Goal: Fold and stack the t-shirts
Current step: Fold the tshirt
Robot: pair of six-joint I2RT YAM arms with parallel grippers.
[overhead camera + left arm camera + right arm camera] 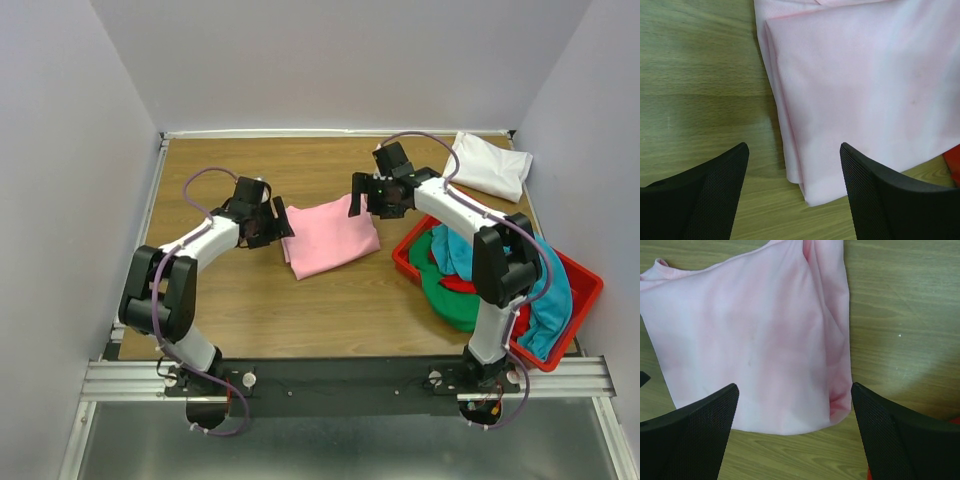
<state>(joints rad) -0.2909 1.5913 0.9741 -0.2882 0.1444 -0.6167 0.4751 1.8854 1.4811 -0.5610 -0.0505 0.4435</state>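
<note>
Shirts sit in three places on the wooden surface [230,300]. A folded light pink t-shirt [330,238] lies at the centre and a folded white t-shirt [490,165] in the far right corner. A teal t-shirt [455,250], green t-shirt [450,298] and red t-shirt [458,284] are heaped in the red bin [590,285]. The left gripper [280,222] has its fingers spread over the pink shirt's left edge. The right gripper [370,200] has its fingers spread wide over the right edge. Neither pinches anything.

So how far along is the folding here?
Done: white shirt lies folded at the far right corner. In hand: pink shirt folded mid-table, left end effector and right end effector open beside it, not yet stacked. Left: teal, green and red shirts heaped in the bin.
</note>
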